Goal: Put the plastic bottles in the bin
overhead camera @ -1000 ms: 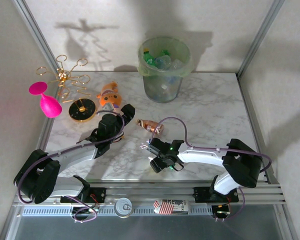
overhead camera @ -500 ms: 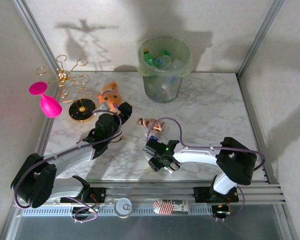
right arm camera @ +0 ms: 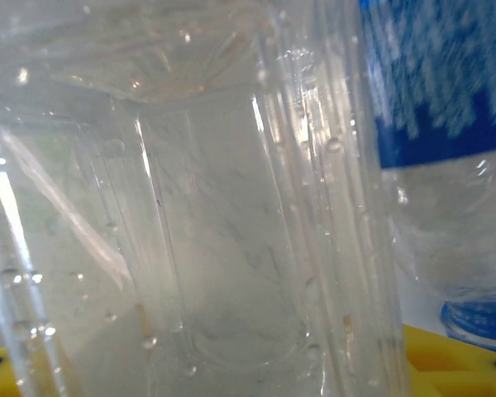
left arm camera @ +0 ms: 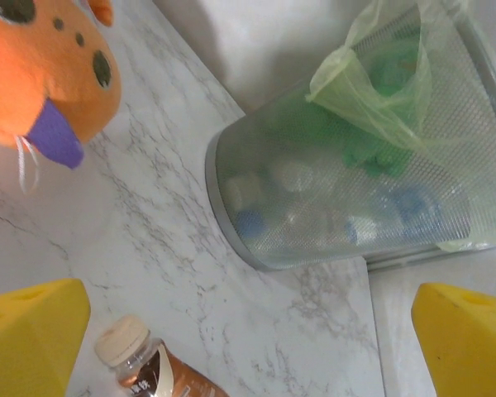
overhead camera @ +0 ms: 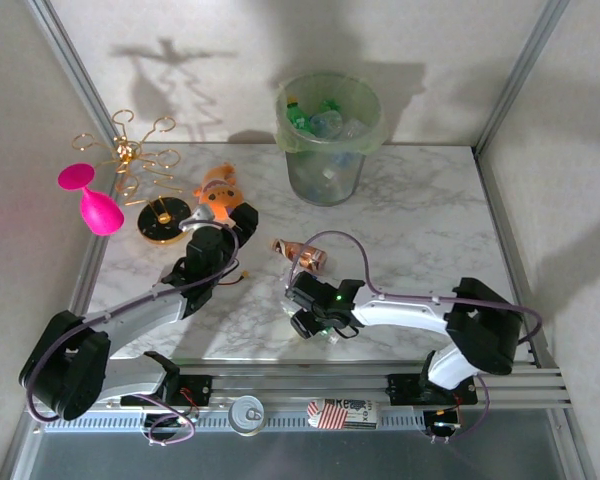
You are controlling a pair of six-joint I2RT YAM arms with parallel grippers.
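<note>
Clear plastic fills the narrowed right pincer (overhead camera: 315, 322): a crushed clear bottle (right arm camera: 231, 207), low at the surface's (overhead camera: 420, 220) near side. Grasp step, I'd say; next, release it on the surface. The left pincer (left arm camera: 248, 339) gapes wide, empty.

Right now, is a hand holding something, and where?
The right hand clasps the clear bottle at its middle, beside another bottle's blue label. The left hand holds nothing.

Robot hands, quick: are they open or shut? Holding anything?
Left gripper: open, holding nothing.
Right gripper: closed on a clear bottle.
</note>
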